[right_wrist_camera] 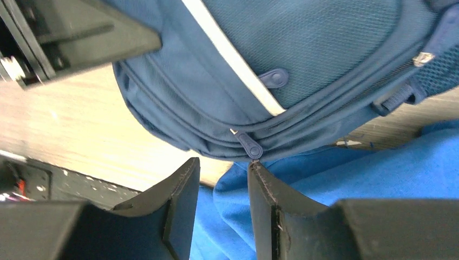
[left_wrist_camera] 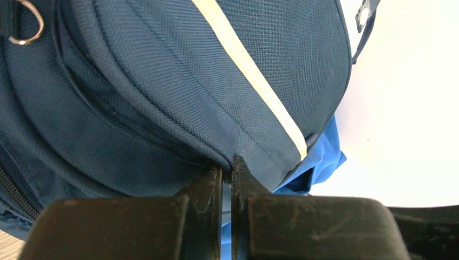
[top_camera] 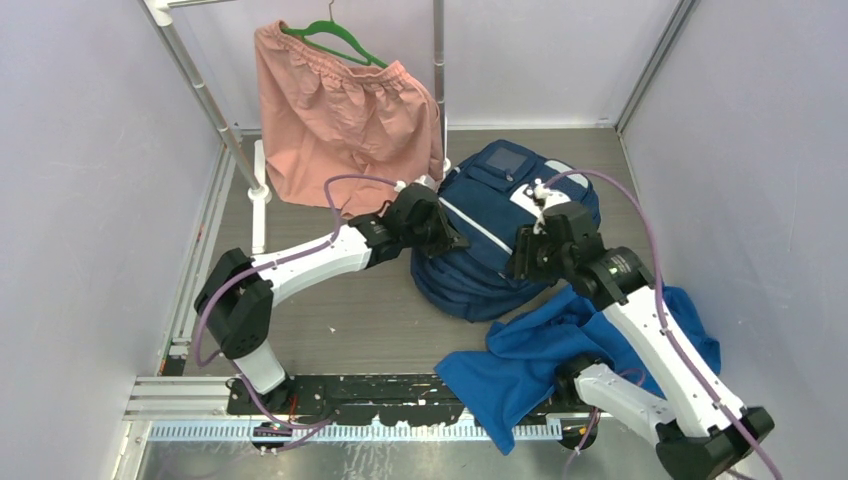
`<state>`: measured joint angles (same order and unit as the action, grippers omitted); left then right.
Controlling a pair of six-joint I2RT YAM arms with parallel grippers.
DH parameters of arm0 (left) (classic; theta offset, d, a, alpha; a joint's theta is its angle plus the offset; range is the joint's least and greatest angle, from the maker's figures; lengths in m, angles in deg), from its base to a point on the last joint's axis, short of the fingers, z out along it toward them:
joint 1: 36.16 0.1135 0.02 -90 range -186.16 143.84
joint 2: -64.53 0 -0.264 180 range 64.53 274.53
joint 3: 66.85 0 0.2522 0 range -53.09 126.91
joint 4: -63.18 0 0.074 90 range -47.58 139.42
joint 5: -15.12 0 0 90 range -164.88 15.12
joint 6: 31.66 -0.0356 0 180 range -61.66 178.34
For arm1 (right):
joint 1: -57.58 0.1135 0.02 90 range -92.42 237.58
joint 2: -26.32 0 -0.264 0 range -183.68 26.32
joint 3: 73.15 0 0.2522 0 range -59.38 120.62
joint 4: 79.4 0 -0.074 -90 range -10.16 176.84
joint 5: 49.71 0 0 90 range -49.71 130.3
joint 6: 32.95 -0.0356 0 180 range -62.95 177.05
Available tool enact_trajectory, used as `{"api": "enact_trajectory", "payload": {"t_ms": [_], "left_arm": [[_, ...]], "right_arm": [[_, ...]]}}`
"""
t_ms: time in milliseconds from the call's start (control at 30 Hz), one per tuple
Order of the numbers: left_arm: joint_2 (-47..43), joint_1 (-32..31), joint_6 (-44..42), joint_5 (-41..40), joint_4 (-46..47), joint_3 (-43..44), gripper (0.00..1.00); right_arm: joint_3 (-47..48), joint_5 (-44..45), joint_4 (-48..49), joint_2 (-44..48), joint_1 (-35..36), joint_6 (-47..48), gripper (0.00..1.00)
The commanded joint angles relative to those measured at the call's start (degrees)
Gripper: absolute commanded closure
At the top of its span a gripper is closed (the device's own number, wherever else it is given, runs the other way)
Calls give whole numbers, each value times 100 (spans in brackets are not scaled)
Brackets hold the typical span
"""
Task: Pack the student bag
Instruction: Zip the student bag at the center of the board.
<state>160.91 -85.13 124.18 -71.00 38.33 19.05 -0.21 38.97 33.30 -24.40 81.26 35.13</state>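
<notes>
Top view: the backpack (top_camera: 500, 215) lies front up on the table (top_camera: 380, 320). The left gripper (top_camera: 445, 235) is at its left edge and the right gripper (top_camera: 520, 255) at its near-right edge. A blue cloth (top_camera: 520, 370) lies against its near side, possibly partly underneath. Risk: any tug on the backpack could drag the cloth along.

Left wrist: the fingers are closed to a sliver, tips against the backpack's rim seam below the white stripe (left_wrist_camera: 254, 76). Cannot tell whether fabric is caught. Risk: a thin pinch would slip off on lifting.

Right wrist: the fingers are partly apart and hold nothing. The zipper pull (right_wrist_camera: 250, 145) sits just above one fingertip, off the gap's centre. Risk: closing here may miss the pull or nip the cloth instead.
</notes>
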Motion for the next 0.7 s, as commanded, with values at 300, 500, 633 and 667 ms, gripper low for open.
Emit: {"api": "enact_trajectory", "payload": {"t_ms": [300, 500, 633, 667], "left_arm": [[-137, 818, -302, 522, -633, 645, 100], [-140, 894, -286, 719, -472, 578, 100], [-72, 907, -276, 827, -436, 590, 100], [-44, 909, -270, 880, -420, 591, 100]], "right_arm": [[4, 1436, 724, -1365, 1191, 72, 51], [-436, 1860, 1452, -1278, 1436, -316, 61], [-501, 2253, 1532, -1332, 1690, -422, 62], [-523, 2303, 1568, -1302, 1793, -413, 62]]}}
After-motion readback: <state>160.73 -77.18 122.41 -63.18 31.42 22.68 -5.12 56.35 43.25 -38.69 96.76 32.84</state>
